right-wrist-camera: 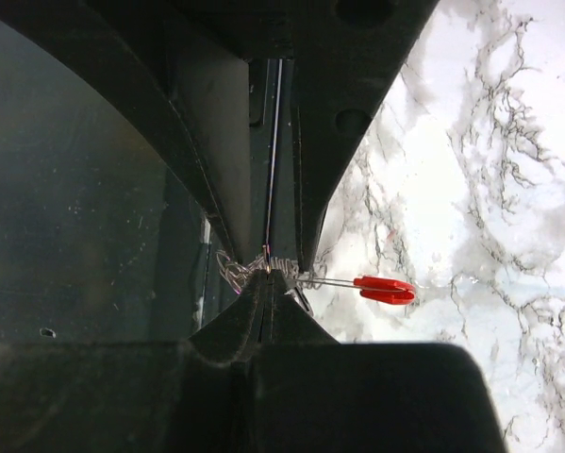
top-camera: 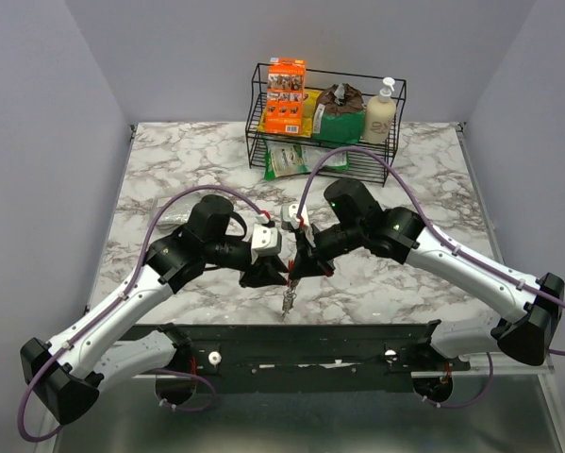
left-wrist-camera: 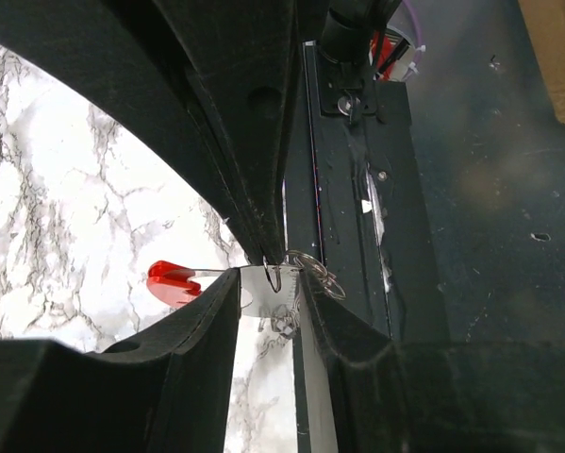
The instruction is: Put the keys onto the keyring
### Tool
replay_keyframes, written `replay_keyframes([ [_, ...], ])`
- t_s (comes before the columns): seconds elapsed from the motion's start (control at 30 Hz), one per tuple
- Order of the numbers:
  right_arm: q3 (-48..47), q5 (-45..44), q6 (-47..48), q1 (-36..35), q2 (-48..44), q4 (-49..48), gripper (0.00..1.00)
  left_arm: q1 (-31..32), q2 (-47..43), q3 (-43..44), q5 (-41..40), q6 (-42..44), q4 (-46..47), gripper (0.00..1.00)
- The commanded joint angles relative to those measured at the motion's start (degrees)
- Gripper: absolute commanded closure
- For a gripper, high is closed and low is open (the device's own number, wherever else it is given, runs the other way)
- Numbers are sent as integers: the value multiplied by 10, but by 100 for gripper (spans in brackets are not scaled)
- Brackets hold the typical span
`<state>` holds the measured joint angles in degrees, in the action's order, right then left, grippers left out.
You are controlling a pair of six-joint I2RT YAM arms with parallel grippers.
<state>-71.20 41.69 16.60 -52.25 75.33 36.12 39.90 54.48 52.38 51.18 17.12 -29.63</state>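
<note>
Both grippers meet high over the table's front edge. My right gripper (right-wrist-camera: 271, 276) (top-camera: 304, 264) is shut on the silver wire keyring (right-wrist-camera: 227, 274) (left-wrist-camera: 322, 276). A key with a red head (right-wrist-camera: 386, 289) (left-wrist-camera: 174, 283) sticks out sideways from the ring. My left gripper (left-wrist-camera: 270, 285) (top-camera: 273, 272) faces it, jaws partly apart, and a flat silver key (left-wrist-camera: 263, 291) shows behind the fingertips, not yet gripped. In the top view more keys (top-camera: 288, 300) dangle below the two grippers. The exact contact on the ring is hidden by the fingers.
A black wire basket (top-camera: 258, 123) at the back holds an orange box (top-camera: 285, 94), a dark green pack (top-camera: 340, 115) and a pump bottle (top-camera: 379, 113). A green packet (top-camera: 291, 160) lies before it. The black mounting rail (top-camera: 310, 335) runs under the grippers.
</note>
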Motion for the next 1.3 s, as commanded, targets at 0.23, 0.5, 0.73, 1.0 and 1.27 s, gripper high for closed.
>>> replay_keyframes([
  [0.23, -20, 23, 7, -2, 3, -5, 99, 18, 21, 5, -38, 5, 13, 66],
  [0.5, -19, 25, 7, -3, 6, -6, 99, 20, 22, 2, -50, 2, 26, 82],
  [0.73, -17, 24, 8, -2, 3, -7, 99, 24, 19, -3, -56, 12, 23, 100],
  [1.0, -17, 3, 1, -2, 2, -15, 83, 24, -1, -20, -72, 6, 48, 100],
  [1.27, 26, -71, -39, -2, -48, -88, 37, 24, -38, -63, -96, -50, 141, 100],
])
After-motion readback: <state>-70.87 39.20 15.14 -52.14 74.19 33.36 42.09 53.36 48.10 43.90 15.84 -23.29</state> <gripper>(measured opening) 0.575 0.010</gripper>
